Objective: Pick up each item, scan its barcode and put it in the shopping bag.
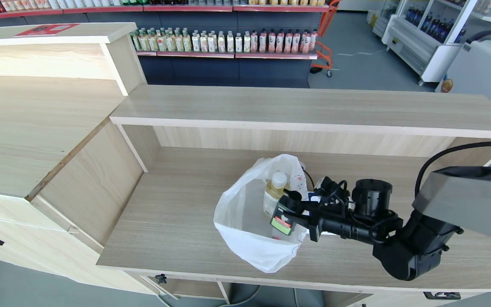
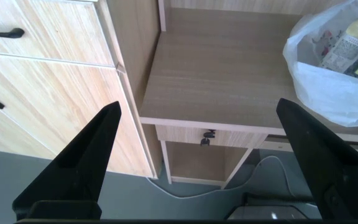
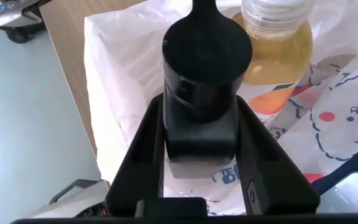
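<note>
- We are clamping our right gripper's [image 3: 199,111] fingers on a small dark bottle [image 3: 207,50] over the white plastic shopping bag [image 1: 245,243].
- We are holding our left gripper's [image 2: 199,104] fingers wide apart.

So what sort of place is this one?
Probably a small shop's checkout: shelves of bottled drinks behind, glass-door coolers, and a wooden counter where the right gripper holds a dark bottle at the shopping bag mouth.

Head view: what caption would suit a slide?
Right gripper holds a dark labelled item inside the white shopping bag, beside a yellow drink bottle.
</note>
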